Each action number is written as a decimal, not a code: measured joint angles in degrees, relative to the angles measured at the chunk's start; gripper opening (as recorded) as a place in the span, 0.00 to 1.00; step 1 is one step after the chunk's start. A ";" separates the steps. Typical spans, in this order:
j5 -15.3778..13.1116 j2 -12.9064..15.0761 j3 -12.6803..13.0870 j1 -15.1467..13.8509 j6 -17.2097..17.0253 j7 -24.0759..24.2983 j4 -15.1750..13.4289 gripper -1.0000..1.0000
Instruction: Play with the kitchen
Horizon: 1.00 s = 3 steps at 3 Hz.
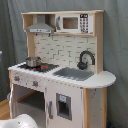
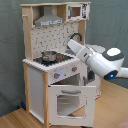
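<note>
The kitchen (image 1: 65, 75) (image 2: 50, 70) is a tall toy of pale wood and white panels. It has a grey hood (image 1: 41, 27), a microwave (image 1: 72, 22), a black faucet (image 1: 86, 59) and a grey sink (image 1: 74, 74). A small metal pot (image 1: 33, 61) (image 2: 49, 55) sits on the stove. Its oven door (image 2: 70, 102) hangs open at the front. In the second exterior view my white arm (image 2: 97, 59) reaches in from the right, and my gripper (image 2: 71, 45) is at counter height, level with the faucet (image 2: 76, 36). The first exterior view does not show the gripper.
A grey curtain (image 1: 117, 50) hangs behind the kitchen, which stands on a wooden floor (image 2: 15, 120). A white rounded part (image 1: 20, 122) fills the first exterior view's bottom left corner. Stove knobs (image 2: 62, 74) line the front panel above the open oven.
</note>
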 joint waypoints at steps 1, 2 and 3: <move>-0.02 0.00 3.91 2.38 1.06 -1.32 -3.24 1.00; 0.11 0.02 6.18 5.97 2.91 -0.92 -7.60 1.00; 0.49 0.07 8.37 9.00 4.52 1.15 -11.23 1.00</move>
